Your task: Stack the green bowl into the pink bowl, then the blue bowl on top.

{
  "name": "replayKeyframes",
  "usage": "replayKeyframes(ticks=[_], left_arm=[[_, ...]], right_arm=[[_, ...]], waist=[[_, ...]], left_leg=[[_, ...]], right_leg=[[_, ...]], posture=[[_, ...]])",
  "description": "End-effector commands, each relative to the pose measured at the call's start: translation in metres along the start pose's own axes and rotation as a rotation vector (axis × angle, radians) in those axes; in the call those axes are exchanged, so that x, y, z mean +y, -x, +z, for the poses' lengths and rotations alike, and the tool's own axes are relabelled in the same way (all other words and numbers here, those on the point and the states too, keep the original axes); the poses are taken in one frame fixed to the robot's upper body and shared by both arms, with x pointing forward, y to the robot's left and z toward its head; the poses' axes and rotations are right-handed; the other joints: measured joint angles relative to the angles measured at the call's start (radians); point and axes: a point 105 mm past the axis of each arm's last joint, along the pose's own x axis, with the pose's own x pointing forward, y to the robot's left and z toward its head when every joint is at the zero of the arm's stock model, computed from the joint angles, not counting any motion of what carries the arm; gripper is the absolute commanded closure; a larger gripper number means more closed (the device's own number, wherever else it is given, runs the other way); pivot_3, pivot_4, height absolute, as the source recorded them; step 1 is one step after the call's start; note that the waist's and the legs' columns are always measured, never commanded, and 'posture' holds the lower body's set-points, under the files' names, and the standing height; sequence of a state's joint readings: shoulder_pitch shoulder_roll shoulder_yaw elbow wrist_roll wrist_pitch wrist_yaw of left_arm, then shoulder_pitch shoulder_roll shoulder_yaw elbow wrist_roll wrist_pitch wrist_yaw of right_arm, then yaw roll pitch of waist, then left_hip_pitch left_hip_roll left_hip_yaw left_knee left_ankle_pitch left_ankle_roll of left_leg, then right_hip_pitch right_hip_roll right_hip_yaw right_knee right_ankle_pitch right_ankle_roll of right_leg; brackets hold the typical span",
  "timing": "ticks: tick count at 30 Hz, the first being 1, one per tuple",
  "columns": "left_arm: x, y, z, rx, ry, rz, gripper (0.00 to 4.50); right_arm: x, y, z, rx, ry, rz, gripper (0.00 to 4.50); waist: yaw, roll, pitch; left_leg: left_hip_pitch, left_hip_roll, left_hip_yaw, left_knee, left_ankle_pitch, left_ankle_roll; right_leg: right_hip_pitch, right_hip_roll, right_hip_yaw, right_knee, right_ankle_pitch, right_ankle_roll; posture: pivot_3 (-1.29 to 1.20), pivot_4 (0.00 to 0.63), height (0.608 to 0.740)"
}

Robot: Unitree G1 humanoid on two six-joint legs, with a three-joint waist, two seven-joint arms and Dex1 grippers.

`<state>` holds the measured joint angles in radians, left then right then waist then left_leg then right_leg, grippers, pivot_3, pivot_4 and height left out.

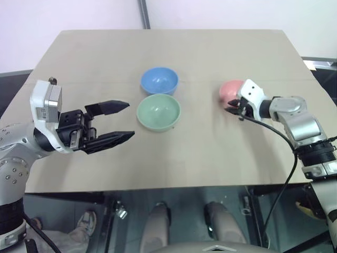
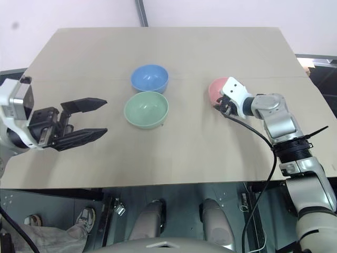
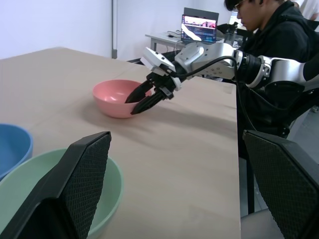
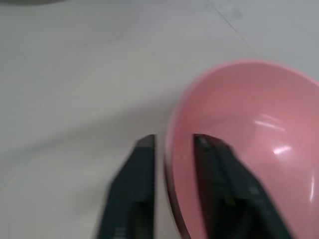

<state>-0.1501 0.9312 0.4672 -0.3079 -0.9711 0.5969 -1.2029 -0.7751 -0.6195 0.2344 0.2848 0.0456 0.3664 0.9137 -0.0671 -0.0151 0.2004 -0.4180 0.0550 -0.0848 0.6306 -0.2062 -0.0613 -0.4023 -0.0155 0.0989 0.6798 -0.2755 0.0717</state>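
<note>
right pincer is still closing on the near rim of the pink bowl, one finger inside the wall and one outside, as the right wrist view shows. left pincer is released, its fingers spread wide, and it hovers above the desk just beside the green bowl, touching nothing.

positions: the pink bowl sits toward the right side of the desk, well apart from the other two. the green bowl is near the middle, and the blue bowl is just behind it, rims almost touching.

step in hand, as i judge it: securing the pink bowl so it can be brought closer or steadied as the base of the stack. a rim pinch is a thin hold, so the bowl should be kept level and slid or lifted slowly; any twist could tip it or let the wall slip out from between the fingers.

orientation: all three bowls stand upright, mouths facing up. they are round, so there is no long axis in plan; the only axis of note is vertical, which suits nesting straight down.
</note>
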Motion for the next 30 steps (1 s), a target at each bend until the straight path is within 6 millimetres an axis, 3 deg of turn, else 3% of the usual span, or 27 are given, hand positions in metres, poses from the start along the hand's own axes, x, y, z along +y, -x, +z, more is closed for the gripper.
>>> replayKeyframes(ticks=[1,4,8,13,15,22,30], left_arm=[[-0.002,0.003,0.007,-0.013,-0.046,0.015,0.00],[0.002,0.010,-0.004,0.004,-0.028,0.061,0.00],[0.009,0.034,-0.027,0.054,0.018,0.151,0.00],[0.016,0.066,-0.050,0.106,0.055,0.258,0.00],[0.019,0.072,-0.053,0.112,0.051,0.281,0.00],[0.027,0.069,-0.052,0.111,0.027,0.283,0.00],[0.028,0.066,-0.050,0.109,0.018,0.274,0.00]], right_arm=[[-0.002,0.003,0.024,-0.055,0.117,-0.003,4.47],[0.017,0.008,0.042,-0.124,0.206,0.080,4.47],[0.065,0.022,0.068,-0.230,0.193,0.264,4.47],[0.121,0.034,0.075,-0.250,0.197,0.423,4.47],[0.133,0.036,0.073,-0.230,0.213,0.463,4.47],[0.147,0.023,0.067,-0.188,0.243,0.481,4.47],[0.138,0.001,0.067,-0.197,0.271,0.383,4.47]], waist=[[0.000,0.000,0.000],[-0.001,0.000,0.000],[-0.002,0.001,0.000],[0.007,0.000,0.000],[0.012,0.000,0.000],[0.016,-0.001,-0.001],[0.014,-0.001,-0.001]], left_leg=[[0.000,0.000,0.000,0.000,0.000,0.000],[0.000,0.000,0.000,0.000,0.000,0.000],[0.000,0.000,0.000,-0.002,0.000,0.000],[0.000,0.000,-0.001,-0.003,0.000,0.000],[0.000,0.000,-0.001,-0.002,0.000,0.000],[0.001,0.001,0.000,0.002,0.000,0.000],[0.000,0.001,0.000,0.001,0.000,0.000]], right_leg=[[0.000,0.000,0.000,0.000,0.000,0.000],[0.000,0.000,0.000,0.000,0.000,0.000],[-0.001,0.000,0.000,0.000,0.000,0.000],[0.000,0.000,-0.001,0.000,0.000,0.000],[0.000,0.000,-0.001,-0.001,0.000,0.000],[0.000,0.000,-0.001,0.000,0.000,0.000],[0.000,0.000,-0.001,0.000,0.000,0.000]], posture=[[0.00,0.150,0.740],[0.00,0.150,0.740],[0.00,0.150,0.740],[0.00,0.150,0.740],[0.00,0.150,0.740],[0.00,0.150,0.740],[0.00,0.150,0.740]])
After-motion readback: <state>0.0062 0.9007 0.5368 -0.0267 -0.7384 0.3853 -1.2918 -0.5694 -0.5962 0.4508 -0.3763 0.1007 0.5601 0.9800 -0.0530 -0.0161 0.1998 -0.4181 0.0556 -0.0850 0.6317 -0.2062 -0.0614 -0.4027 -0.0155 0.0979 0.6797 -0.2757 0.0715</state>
